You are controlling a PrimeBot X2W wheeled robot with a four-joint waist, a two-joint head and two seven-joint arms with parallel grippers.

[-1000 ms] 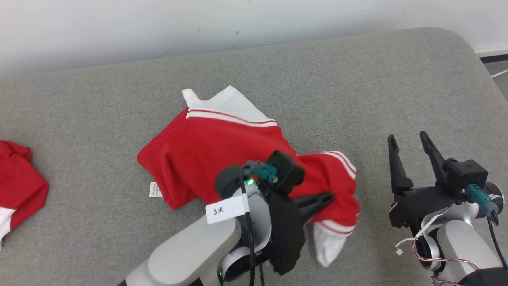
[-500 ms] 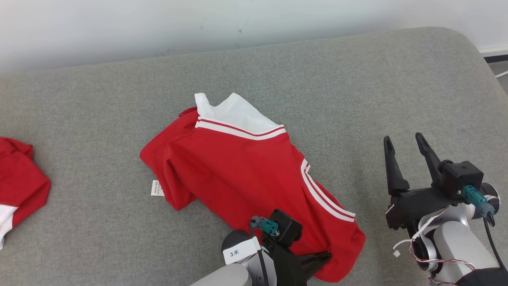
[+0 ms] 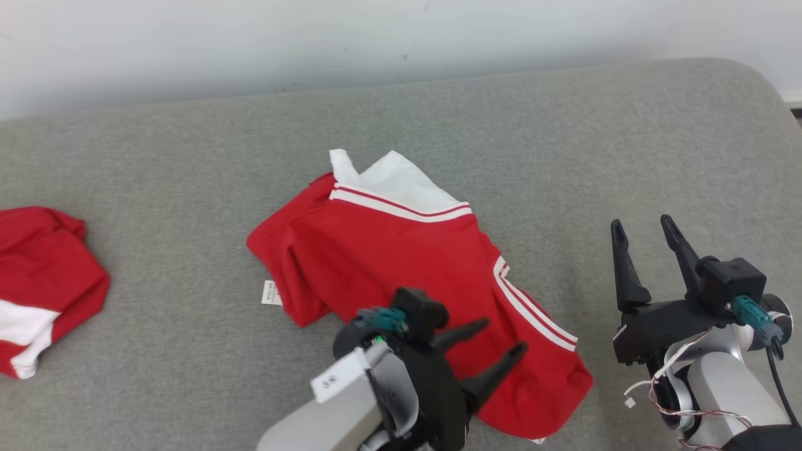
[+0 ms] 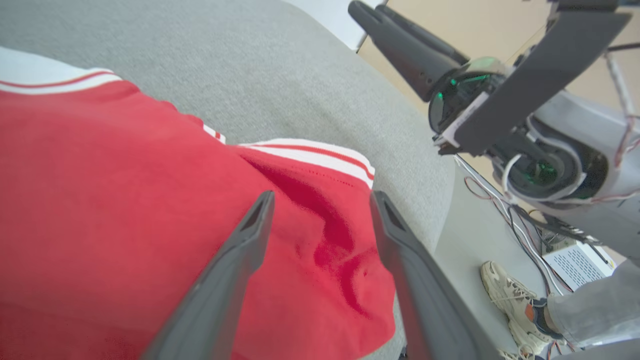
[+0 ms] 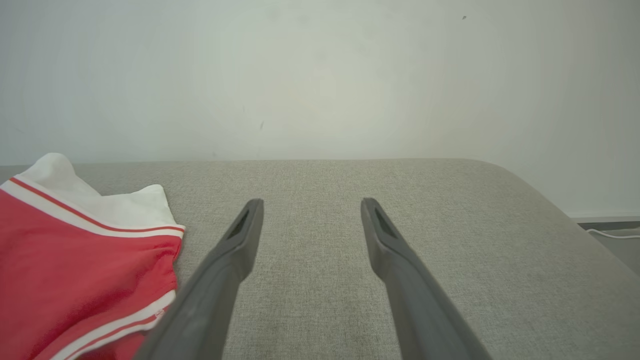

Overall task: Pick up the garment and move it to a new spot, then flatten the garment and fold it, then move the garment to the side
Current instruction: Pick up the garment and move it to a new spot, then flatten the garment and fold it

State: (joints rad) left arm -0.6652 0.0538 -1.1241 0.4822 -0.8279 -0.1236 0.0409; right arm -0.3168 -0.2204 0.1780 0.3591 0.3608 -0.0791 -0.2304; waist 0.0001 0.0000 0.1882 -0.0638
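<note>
On the middle of the grey counter (image 3: 564,138) the red garment (image 3: 401,257) now lies spread, its lifted corner laid down. The left tool (image 3: 504,335) has released it, fingers wide over the hem; the right tool (image 3: 640,222) waits wide alongside. Flattening likely follows.

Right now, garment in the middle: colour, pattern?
Garment is red with white bands split by a thin red stripe, white end panel. Best in head view.

1. You see the red fabric garment with white striped trim (image 3: 401,263) lying mostly spread out, slightly rumpled, mid-scene.
2. Its white panel (image 3: 401,181) lies at the far edge; a small white tag (image 3: 270,292) sticks out on the left.
</note>
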